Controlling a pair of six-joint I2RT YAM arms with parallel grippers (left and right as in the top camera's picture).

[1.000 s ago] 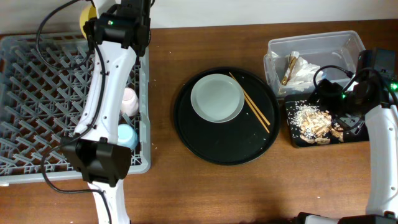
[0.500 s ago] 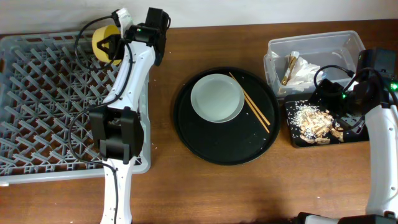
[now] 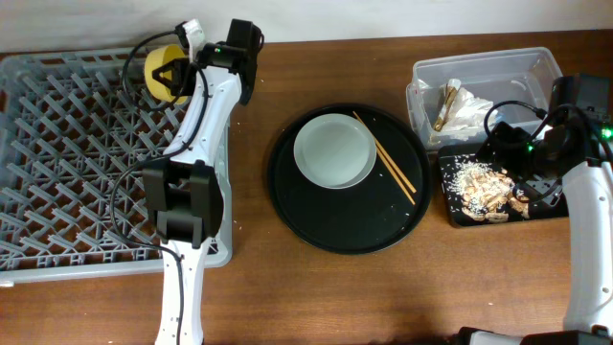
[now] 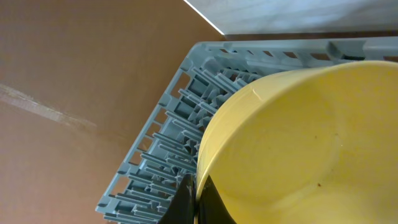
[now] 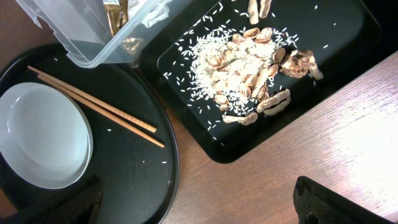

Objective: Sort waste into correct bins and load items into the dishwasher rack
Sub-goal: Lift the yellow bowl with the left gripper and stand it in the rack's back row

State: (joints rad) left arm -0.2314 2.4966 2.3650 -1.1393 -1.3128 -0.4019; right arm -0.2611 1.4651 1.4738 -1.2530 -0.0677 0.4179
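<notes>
A large round black tray [image 3: 335, 222] lies flat near the middle of my brown wooden surface [image 3: 316, 297], its low rim raised all round. Behind the surface's far edge runs a pale wall [image 3: 383, 19]. One faint pale streak [image 4: 43, 109] crosses the bare brown.

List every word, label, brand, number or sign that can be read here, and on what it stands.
No text can be read in any view.
Faint dark marks on one of the chopsticks: perhaps print, too small to read.
The gold foil wrapper in the clear tub: no legible lettering.
</notes>
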